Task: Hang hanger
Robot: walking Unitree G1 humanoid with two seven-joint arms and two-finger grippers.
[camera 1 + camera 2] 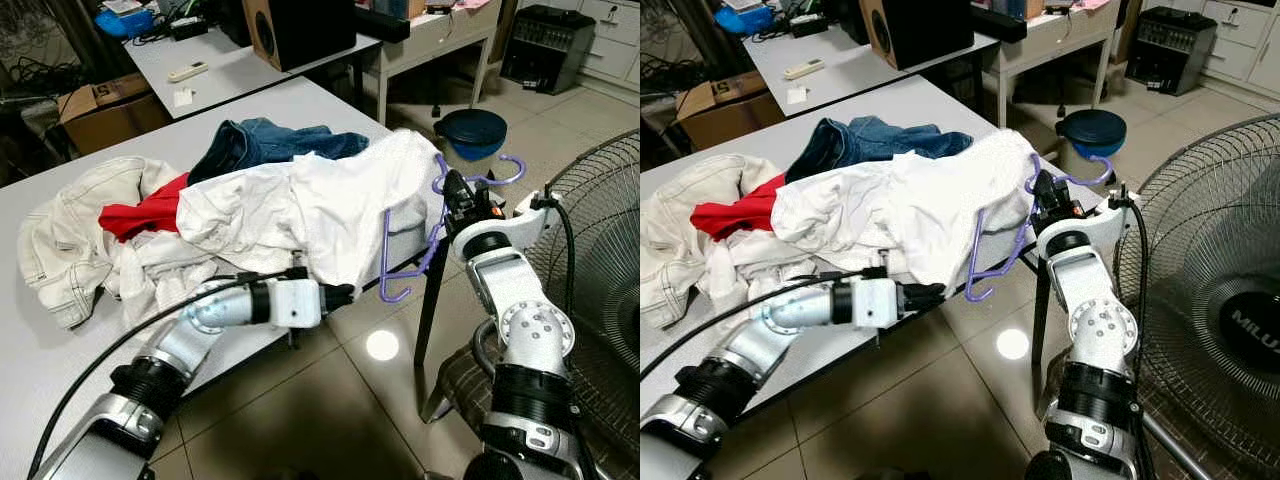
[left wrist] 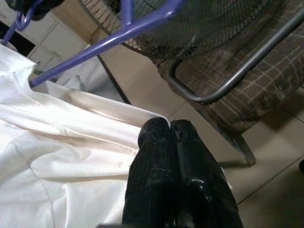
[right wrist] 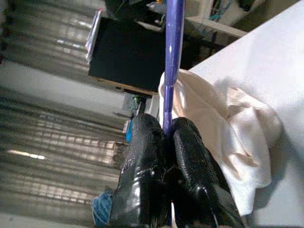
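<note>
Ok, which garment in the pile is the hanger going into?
The white shirt draped over the table's corner, beside the purple hanger in the right gripper; the jeans lie farther back, the red and cream garments to the left.

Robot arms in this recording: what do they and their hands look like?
Both arms are silver and white, built of jointed cylinders with black collars. A black cable runs along each. The left hand and right hand each have two long, glossy black fingers.

Cluttered workroom or home office indicated. Tiled floor [image 1: 300,400] seen underfoot. Grey tables [image 1: 60,400] set in rows; clothes pile [image 1: 230,215] heaped on nearest. Large speaker [image 1: 300,30], remote [image 1: 187,71], cables placed on second table. Cardboard box [image 1: 105,110] kept on floor. Standing fan [image 1: 1210,300] and drawer units [image 1: 610,40] seen at side.
</note>
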